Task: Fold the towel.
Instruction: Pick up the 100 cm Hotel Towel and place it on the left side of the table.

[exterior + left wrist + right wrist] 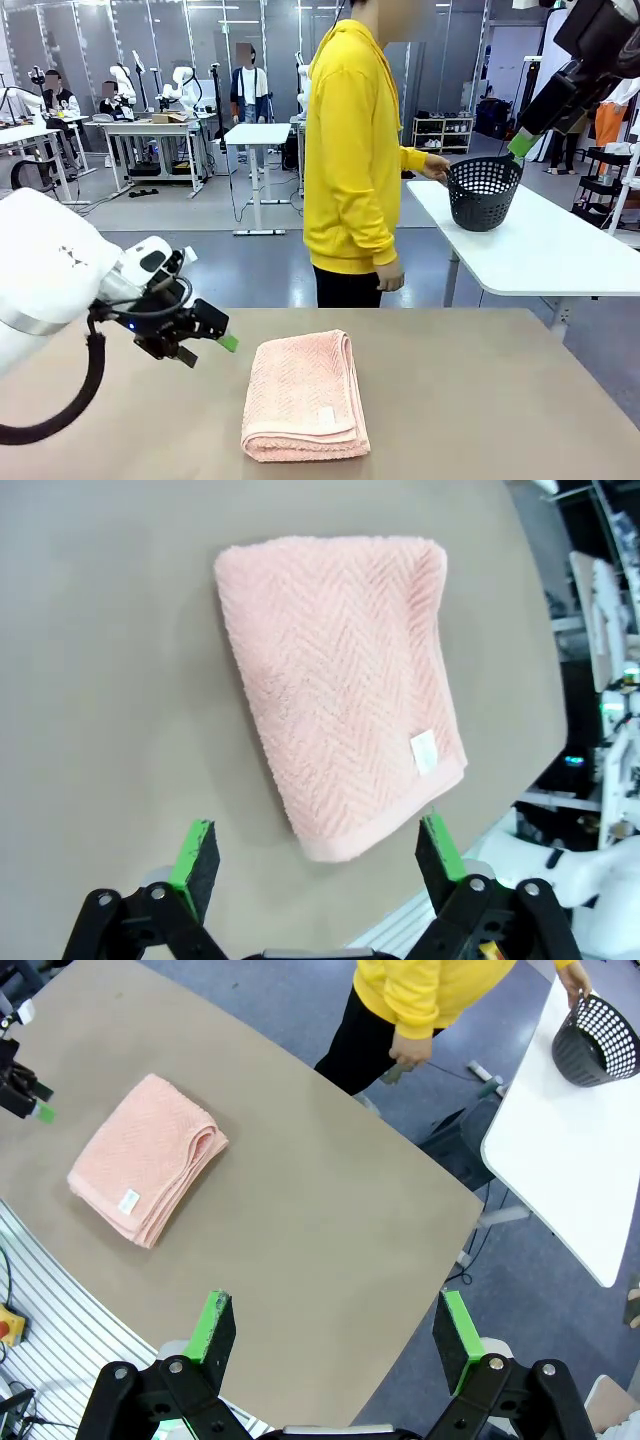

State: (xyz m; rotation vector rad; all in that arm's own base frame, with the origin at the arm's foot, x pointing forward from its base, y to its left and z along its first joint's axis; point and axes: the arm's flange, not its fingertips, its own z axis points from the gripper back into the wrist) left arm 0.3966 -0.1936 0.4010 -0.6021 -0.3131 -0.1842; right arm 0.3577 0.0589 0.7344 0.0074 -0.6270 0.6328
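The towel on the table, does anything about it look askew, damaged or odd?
Nothing stands out. The towel lies folded in neat layers on the table, white tag up. Both grippers are open and clear of it.

Salmon pink on a taupe worktop

The towel (pixel 305 398) is salmon pink with a herringbone weave, a plain band of the same pink along its edge and a small white tag (pixel 423 752). It lies on a matt grey-brown worktop (pixel 480 400). The left pincer (pixel 318 852) is black with bright green pads, on a white arm; the right pincer (pixel 335 1332) shows the same black and green. The person (pixel 352 150) wears a bright yellow hoodie over black trousers. The basket (pixel 484 193) is dark grey with a perforated dot pattern, on a white side table (pixel 540 250).
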